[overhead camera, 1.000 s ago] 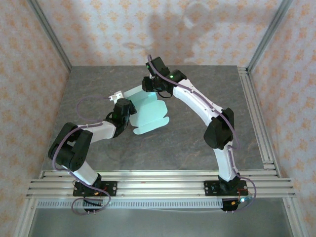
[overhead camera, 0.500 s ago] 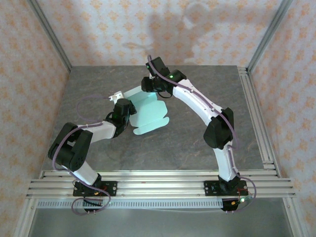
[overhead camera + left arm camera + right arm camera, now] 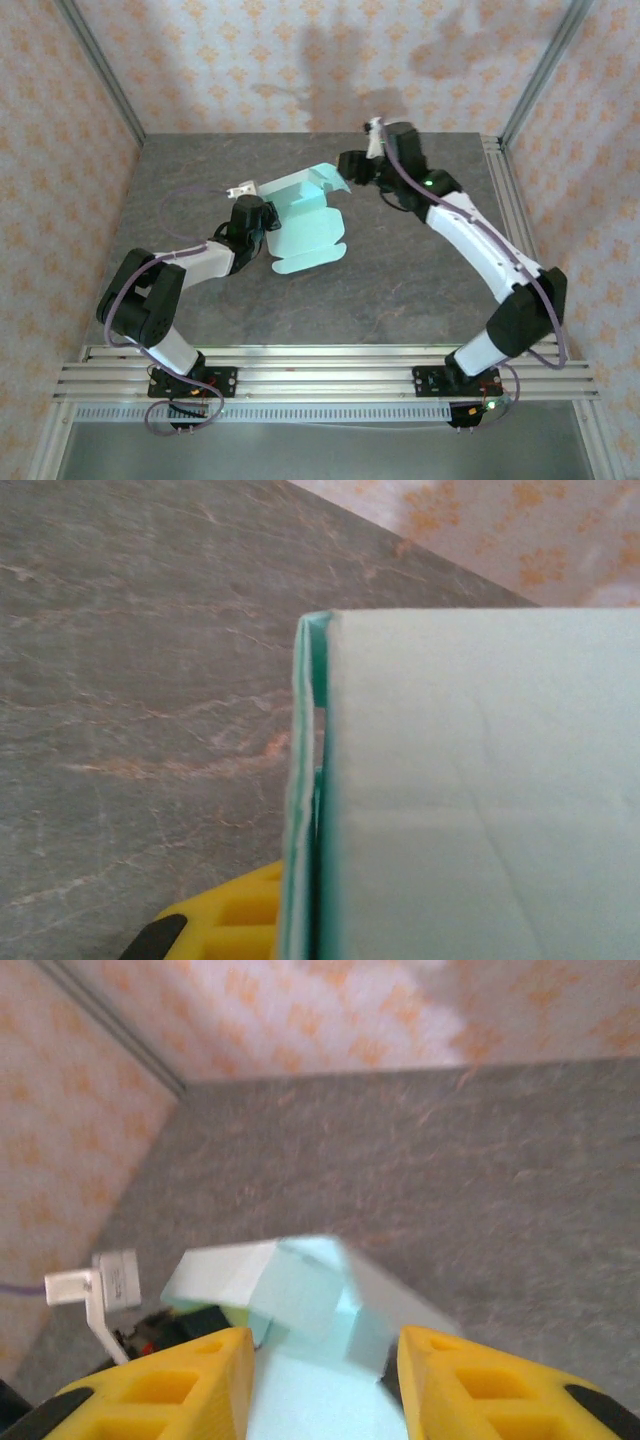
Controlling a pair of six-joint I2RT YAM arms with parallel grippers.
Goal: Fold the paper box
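The pale mint paper box point(image 3: 308, 232) lies partly folded on the grey table, its rear panel point(image 3: 300, 186) lifted and bent over. My left gripper point(image 3: 260, 222) is shut on the box's left edge. In the left wrist view the card's doubled edge point(image 3: 308, 810) runs up beside one yellow finger point(image 3: 225, 918). My right gripper point(image 3: 352, 166) hovers just right of the raised panel's tip. Its jaws are open, and in the right wrist view the folded box point(image 3: 300, 1295) sits beyond the yellow fingers point(image 3: 165, 1390).
The grey stone-patterned table point(image 3: 430, 290) is fenced by aluminium posts, with rails point(image 3: 520, 240) along its right side and front. A white bracket point(image 3: 238, 188) sticks out of the left wrist beside the box.
My right arm has swung from the box's rear edge out to the right, and its jaws have opened. The rear panel now stands raised. The left gripper has kept its hold.
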